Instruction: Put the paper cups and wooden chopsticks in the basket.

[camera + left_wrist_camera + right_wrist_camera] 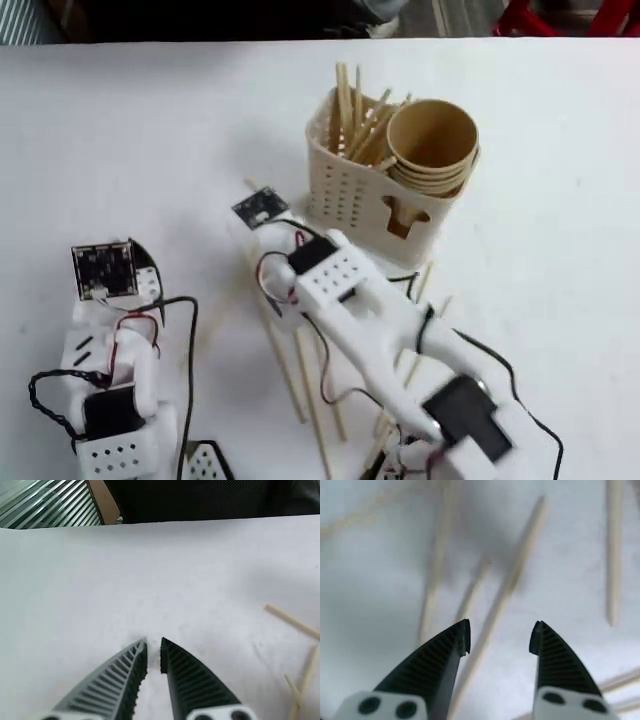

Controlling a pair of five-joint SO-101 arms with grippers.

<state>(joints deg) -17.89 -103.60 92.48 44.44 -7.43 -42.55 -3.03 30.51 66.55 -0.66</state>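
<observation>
Chopsticks (286,370) are your unfinished bit: several lie loose on the white counter (150,130) in front of the basket (350,195), some crossing, under and beside the right arm (380,320), w/ a couple more close by the basket's front corner. Paper cups (432,140) look done, stacked inside the basket at one side, rims above its wall, w/ a bunch of standing sticks (350,100) in the same basket beside them. Right gripper (500,632) hangs low over the loose pile, fingers spread wide, nothing held, and one stick (505,595) runs on the counter btw them. Left gripper (153,647) sits over bare counter, fingers nearly pinched together w/ a slim gap and nothing in it; a few stick ends (292,621) lie off to its side. Risks, as I judge them: neighbours lie close to your target, so closing could catch two or flick one away. A thin stick flat on a smooth top may roll or slip from the tips. Grip it near an end and it'll prob. pivot, then snag the basket rim or the standing sticks on the way in. The basket looks light, so a knock could shove or tip it, cups incl. The counter is plain white and matte. Behind its far edge the room is dark, w/ something red (560,15) at one corner and a ribbed panel (45,502) at the other side.
</observation>
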